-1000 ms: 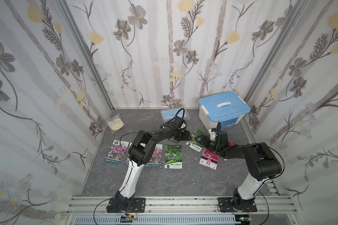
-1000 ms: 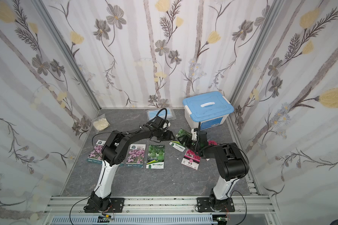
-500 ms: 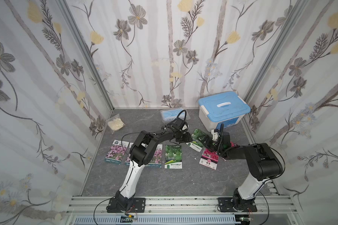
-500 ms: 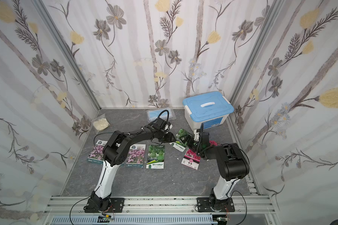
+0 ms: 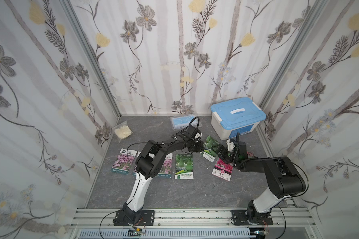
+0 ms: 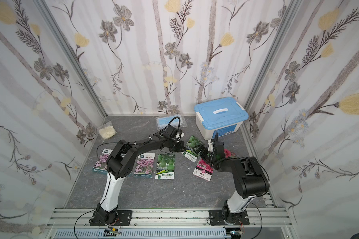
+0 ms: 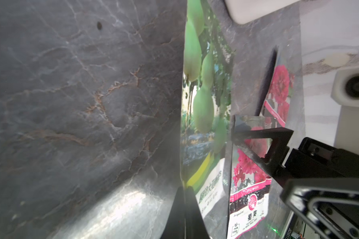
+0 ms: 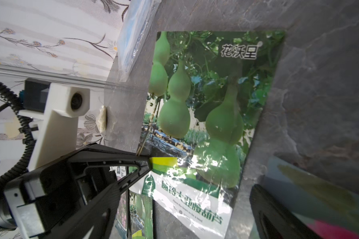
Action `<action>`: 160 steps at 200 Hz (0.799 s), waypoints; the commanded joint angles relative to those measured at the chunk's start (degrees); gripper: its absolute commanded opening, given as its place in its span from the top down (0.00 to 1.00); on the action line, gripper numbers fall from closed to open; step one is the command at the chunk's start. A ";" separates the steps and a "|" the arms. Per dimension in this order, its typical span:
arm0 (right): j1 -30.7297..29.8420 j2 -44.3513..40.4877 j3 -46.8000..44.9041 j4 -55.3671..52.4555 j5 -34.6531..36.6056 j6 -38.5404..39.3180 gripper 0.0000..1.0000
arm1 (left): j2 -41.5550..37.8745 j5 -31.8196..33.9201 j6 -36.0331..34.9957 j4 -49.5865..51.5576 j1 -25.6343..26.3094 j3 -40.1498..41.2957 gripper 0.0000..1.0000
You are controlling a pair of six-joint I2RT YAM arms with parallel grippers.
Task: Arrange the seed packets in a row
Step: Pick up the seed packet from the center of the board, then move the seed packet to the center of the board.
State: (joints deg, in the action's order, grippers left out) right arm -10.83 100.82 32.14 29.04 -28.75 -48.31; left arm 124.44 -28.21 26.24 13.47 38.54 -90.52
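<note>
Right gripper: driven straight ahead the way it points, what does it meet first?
Probably the green gourd packet, dead ahead in the right wrist view, its edge pinched by the left gripper. The right gripper stands open close by; the exact gap is unclear.

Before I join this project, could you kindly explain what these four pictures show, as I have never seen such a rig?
Two robot arms stand at a grey table, each ending in a two-finger gripper. Two pictures look down from two overhead cameras; the other two come from cameras on the arms' wrists. On the table lie seed packets: purple packets and a gourd packet side by side, and a red packet apart from them. At the back are a blue-lidded box, a mask bag and a cream bag. The left gripper is shut on the edge of a second gourd packet; the right gripper is open beside it, holding nothing.
</note>
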 commanded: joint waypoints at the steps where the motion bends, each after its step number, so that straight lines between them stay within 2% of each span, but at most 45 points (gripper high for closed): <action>1: -0.29 -6.45 0.12 -4.71 2.88 2.85 0.00 | -3.64 2.79 3.89 -2.77 0.02 2.49 1.00; 37: -1.45 -17.45 0.67 -16.29 7.46 8.54 0.00 | -8.39 7.49 8.95 -2.34 1.39 7.64 1.00; 64: -2.32 -19.98 -3.09 -16.77 6.80 7.85 0.00 | -14.16 12.76 12.31 -4.54 3.16 15.37 1.00; 117: -8.77 -15.44 -6.70 -16.69 7.95 6.27 0.00 | -21.79 25.74 18.68 -4.48 10.19 24.59 1.00; 139: -9.04 -12.81 -8.20 -17.72 10.09 5.36 0.01 | -21.82 28.68 20.70 -4.01 12.05 25.72 1.00; 160: -8.62 -13.86 -10.52 -18.37 13.47 4.75 0.00 | -21.68 30.80 21.47 -3.28 13.37 26.01 1.00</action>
State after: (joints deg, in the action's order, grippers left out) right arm -19.66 87.18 23.77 14.70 -21.02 -41.95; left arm 103.00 -3.03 45.25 9.74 50.81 -64.82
